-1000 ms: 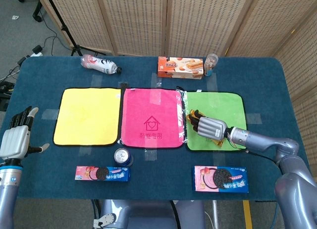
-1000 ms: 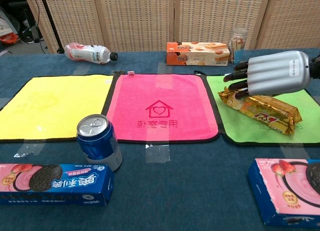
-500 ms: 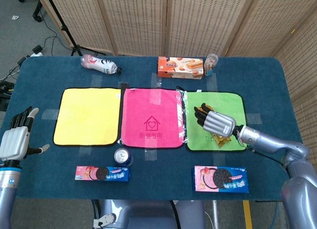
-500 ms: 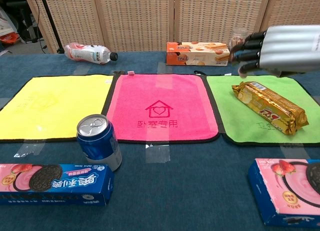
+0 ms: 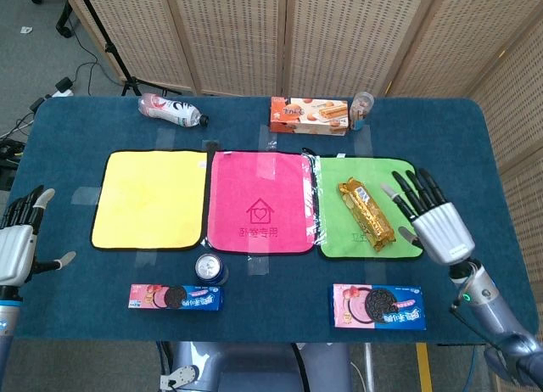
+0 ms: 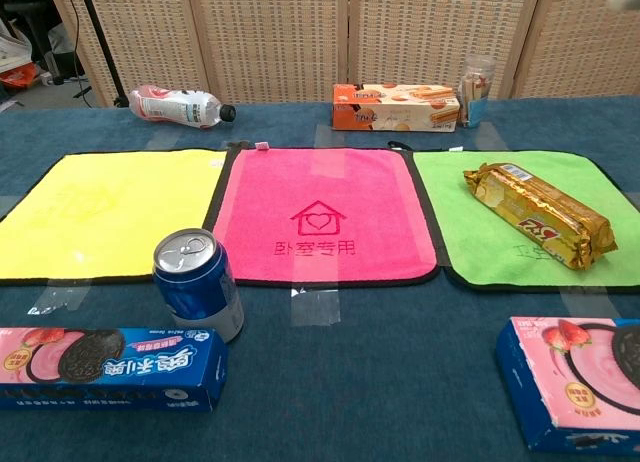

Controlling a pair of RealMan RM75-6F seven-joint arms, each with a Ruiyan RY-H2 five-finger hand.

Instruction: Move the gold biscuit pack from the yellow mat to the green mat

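The gold biscuit pack (image 5: 366, 213) (image 6: 538, 213) lies flat and slanted on the green mat (image 5: 386, 182) (image 6: 476, 244), with nothing touching it. The yellow mat (image 5: 149, 198) (image 6: 95, 213) at the left is bare. My right hand (image 5: 429, 217) hovers open to the right of the green mat, fingers spread, apart from the pack; the chest view shows only a fingertip of it. My left hand (image 5: 19, 240) is open at the table's left edge, far from both mats.
A pink mat (image 5: 260, 202) lies between the two mats. A blue can (image 5: 210, 268) and two Oreo boxes (image 5: 176, 297) (image 5: 377, 305) sit along the front. At the back are a bottle (image 5: 172, 109), an orange biscuit box (image 5: 309, 114) and a small jar (image 5: 362, 108).
My right hand let go of the gold pack, rose off it and drew back to the right, almost leaving the chest view. The pack stays on the green mat. My left hand barely moved.
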